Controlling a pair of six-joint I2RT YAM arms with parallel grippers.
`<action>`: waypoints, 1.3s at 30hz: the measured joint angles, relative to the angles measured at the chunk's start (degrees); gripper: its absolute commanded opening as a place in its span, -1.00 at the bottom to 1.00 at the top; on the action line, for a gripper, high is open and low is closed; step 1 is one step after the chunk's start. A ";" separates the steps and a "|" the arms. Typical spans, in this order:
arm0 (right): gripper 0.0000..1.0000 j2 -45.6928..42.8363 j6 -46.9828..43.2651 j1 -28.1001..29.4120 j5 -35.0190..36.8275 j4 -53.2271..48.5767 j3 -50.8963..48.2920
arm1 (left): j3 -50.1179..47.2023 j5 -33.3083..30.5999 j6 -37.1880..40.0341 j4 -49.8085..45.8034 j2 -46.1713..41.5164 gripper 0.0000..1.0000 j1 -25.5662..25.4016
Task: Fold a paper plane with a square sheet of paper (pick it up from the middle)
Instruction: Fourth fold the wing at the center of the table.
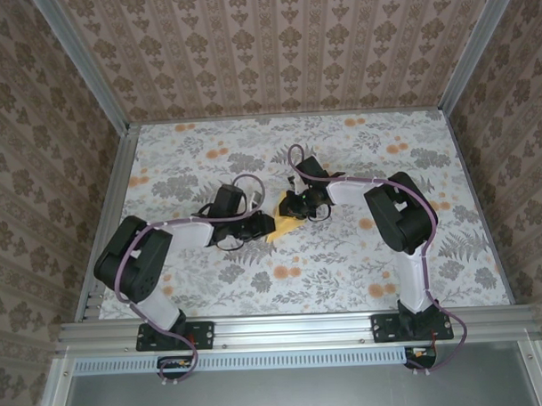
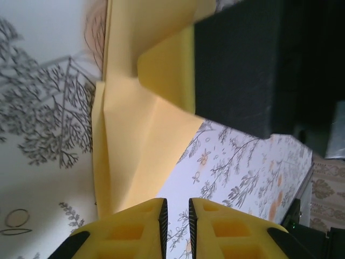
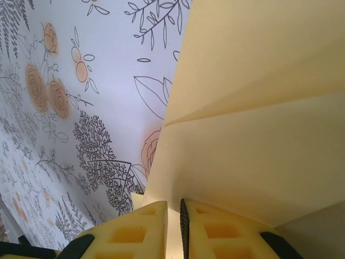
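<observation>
The square sheet of paper (image 1: 285, 227), yellow-orange and folded into creased layers, lies mid-table between the two grippers. In the left wrist view the paper (image 2: 135, 135) has a raised flap near the black right gripper body (image 2: 237, 65). My left gripper (image 2: 178, 216) sits at the paper's near edge, its jaws narrowly apart with only floral cloth showing between them. My right gripper (image 3: 173, 216) is narrowly open at an edge of the paper (image 3: 259, 135), which runs into the gap between its fingers. I cannot make out a paper plane's dart shape.
A grey floral cloth (image 1: 344, 263) covers the table. Patterned walls and aluminium frame posts (image 1: 119, 173) close in the left, right and far sides. Both arms (image 1: 396, 216) bend inward toward the centre, close together.
</observation>
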 measured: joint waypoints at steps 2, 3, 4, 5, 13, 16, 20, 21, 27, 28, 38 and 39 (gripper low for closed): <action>-0.67 0.11 0.02 0.00 -0.02 0.04 0.00 | 0.02 -0.11 0.02 -0.04 0.07 -0.60 0.50; -0.67 0.15 0.02 -0.04 -0.13 0.13 0.00 | 0.02 -0.11 0.00 -0.17 0.37 -0.59 0.57; -0.67 0.20 0.02 -0.04 -0.20 0.24 0.00 | 0.02 -0.09 0.00 -0.13 0.85 -0.59 0.57; -0.67 0.22 0.02 -0.04 -0.24 0.33 0.00 | 0.02 -0.04 -0.02 -0.13 1.38 -0.59 0.55; -0.67 0.24 0.02 -0.04 -0.26 0.44 0.00 | 0.02 1.66 -0.13 0.92 5.75 -0.66 0.39; -0.67 0.26 0.02 -0.04 -0.26 0.44 0.00 | 0.02 1.92 -0.26 1.14 5.77 -0.67 0.11; -0.67 0.26 0.00 -0.04 -0.24 0.44 0.00 | 0.02 2.08 -0.26 1.03 5.77 -0.68 -0.52; -0.67 0.26 0.00 -0.04 -0.24 0.44 0.00 | 0.02 2.08 -0.24 0.92 5.77 -0.68 -0.68; -0.68 0.35 0.00 -0.04 -0.24 0.44 0.00 | 0.02 1.20 0.50 -0.46 5.75 -0.70 -1.57; -0.68 0.35 0.00 -0.04 -0.24 0.44 0.00 | 0.02 1.03 0.70 -0.57 5.75 -0.71 -1.64; -0.68 0.46 0.02 0.00 -0.33 0.42 0.00 | -0.81 -1.38 2.82 -4.37 3.30 -0.72 -2.71; -0.68 0.46 0.02 0.00 -0.35 0.42 0.00 | -1.05 -1.55 2.99 -5.46 2.64 -0.72 -2.71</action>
